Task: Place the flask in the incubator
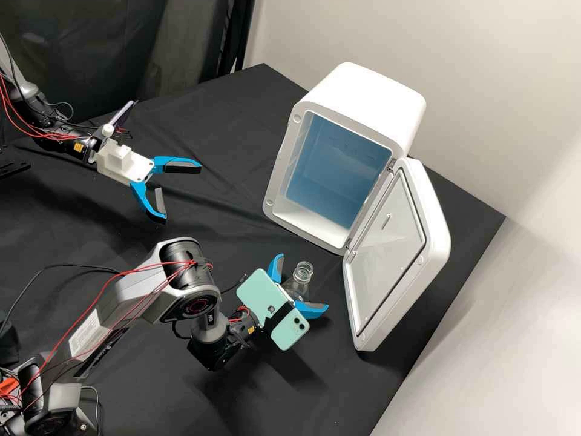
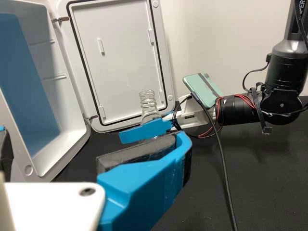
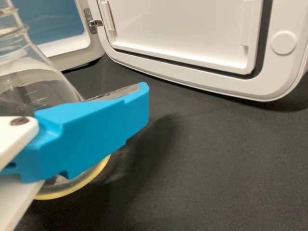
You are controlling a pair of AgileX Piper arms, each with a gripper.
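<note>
1. The right arm point(image 1: 175, 284) stretches low across the near side of the desk point(image 1: 230, 115), elbow bent, a mint-green phone point(image 1: 272, 309) strapped at its wrist.
2. Its end effector point(image 1: 302, 284) has its blue fingers point(image 3: 91, 127) spread apart on either side of the flask point(image 1: 302, 271), which stands upright on the desk just before the incubator door point(image 1: 423, 242).
3. The left arm point(image 1: 60, 142) enters from the far left, held above the desk, its end effector point(image 1: 180, 191) wide apart and aimed right, well apart from the flask.
4. The white incubator point(image 1: 363, 97) stands at right, its door swung open and its blue interior exposed.
</note>
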